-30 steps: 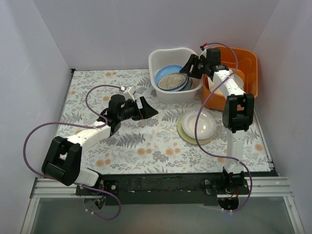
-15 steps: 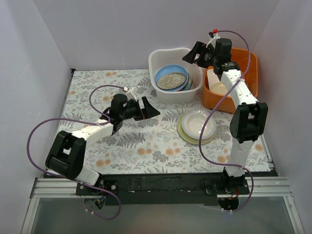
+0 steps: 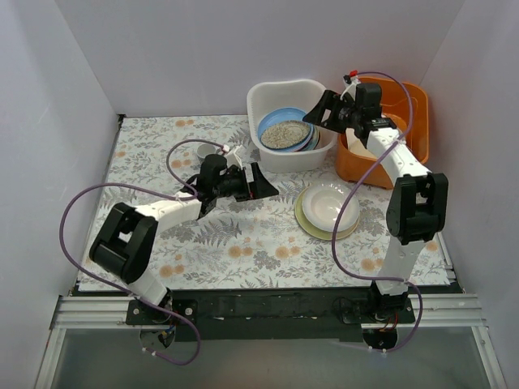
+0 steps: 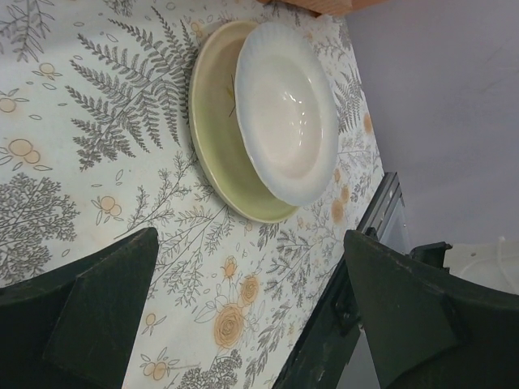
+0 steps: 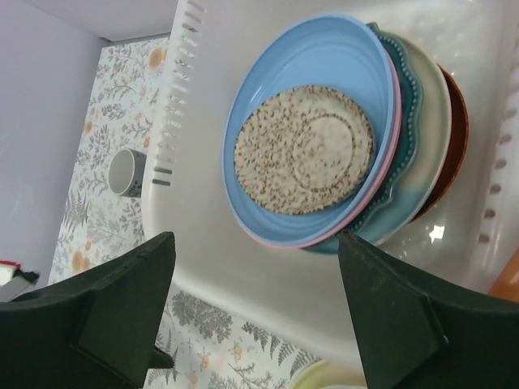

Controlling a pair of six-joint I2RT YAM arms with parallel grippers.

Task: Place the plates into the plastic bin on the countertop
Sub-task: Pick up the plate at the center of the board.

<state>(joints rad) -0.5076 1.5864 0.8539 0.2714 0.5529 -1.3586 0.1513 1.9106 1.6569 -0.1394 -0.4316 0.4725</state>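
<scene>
White walls [image 3: 203, 49] close in the fern-print table [image 3: 162, 154] on three sides. From above you see the bin [image 3: 268, 91] at the back of the table, with the orange tub [image 3: 415, 101] touching or just beside it on the right. A speckled plate [image 3: 284, 134] lies on top of a blue plate [image 3: 277, 117] inside the bin. Your right hand [image 3: 316, 112] hovers over the bin's right rim, open and empty. In front of the bin, on the table, a white plate [image 3: 328, 205] sits on a green plate [image 3: 304, 220]. Your left hand [image 3: 261, 181] is low over the table to the left of that pair, well apart from it and pointing toward it. A small cup [image 3: 204, 151] stands behind the left arm.

The left wrist view shows that hand's two fingers [image 4: 97, 316] spread wide with nothing between them. Ahead of them is the white plate, set off-centre on the green one so the green rim shows on one side.

The right wrist view looks down into the bin past its own fingers [image 5: 97, 324], which are also wide apart and empty. Under the speckled and blue plates you can see a pink rim [image 5: 292, 241], then a scalloped teal plate [image 5: 405, 89], a pale plate [image 5: 430, 105] and a red plate [image 5: 458, 138], each offset from the next. The cup stands on the table outside the bin wall.
</scene>
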